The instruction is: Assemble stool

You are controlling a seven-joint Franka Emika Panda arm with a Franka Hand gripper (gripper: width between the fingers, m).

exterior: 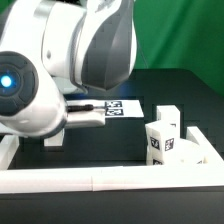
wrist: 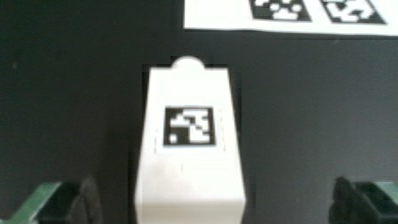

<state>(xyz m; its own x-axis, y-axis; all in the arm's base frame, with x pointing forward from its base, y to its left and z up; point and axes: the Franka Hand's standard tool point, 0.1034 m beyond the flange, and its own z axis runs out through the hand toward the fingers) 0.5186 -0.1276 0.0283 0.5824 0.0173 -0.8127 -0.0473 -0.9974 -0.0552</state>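
A white stool leg with one black-and-white tag lies flat on the black table, lengthwise between my gripper fingers. The gripper is open: a dark fingertip stands clear of the leg on one side and the other fingertip much farther off. In the exterior view the arm's white body hides part of the table, and the gripper hangs low at the exterior view's left. More tagged white legs stand bunched at the exterior view's right. The round seat is out of view.
The marker board lies beyond the leg's tip, also visible as the marker board behind the arm. White border rails edge the front, and a rail corner sits by the bunched legs.
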